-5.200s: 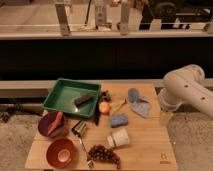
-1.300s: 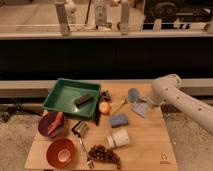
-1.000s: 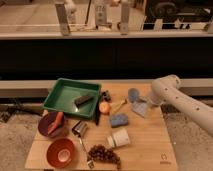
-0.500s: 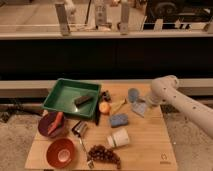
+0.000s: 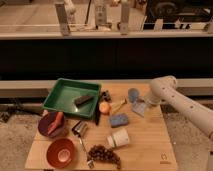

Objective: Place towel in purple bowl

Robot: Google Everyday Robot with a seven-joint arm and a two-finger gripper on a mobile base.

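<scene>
Entry, change first: five seconds back I had the white arm (image 5: 185, 105) folded at the right edge of the surface. It has since reached left and, over the last second, crept a little closer, so the pincer (image 5: 149, 102) now sits at the right edge of the small pale blue-grey cloth towel (image 5: 139, 108). I read the pincer as released, jaws wide, nothing in them. The towel lies where it lay before, at the right rear of the surface, near a blue-grey round disc (image 5: 133, 94). Meaning, as I judge it: approach nearly done, grasp not yet made, the whole carry ahead. Destination: round dark purplish-maroon bowl (image 5: 43, 126), front left, well apart from the towel, already holding an orange-red carrot-shaped piece (image 5: 56, 121). Lying between the two: green rectangular plastic tray (image 5: 64, 93) with a dark block (image 5: 83, 99) inside; orange round fruit (image 5: 104, 107); thick darker blue sponge block (image 5: 119, 120); white cup on its side (image 5: 118, 138); small metallic can (image 5: 79, 128); bunch of dark grapes (image 5: 104, 155); brighter orange-red bowl with pale centre (image 5: 61, 152). Surface: pale wooden top (image 5: 150, 147), set low. Room: gravelly floor (image 5: 15, 135) on both sides, long dark wall (image 5: 100, 55) behind, pale ledge with upright posts (image 5: 62, 17) above it.
</scene>
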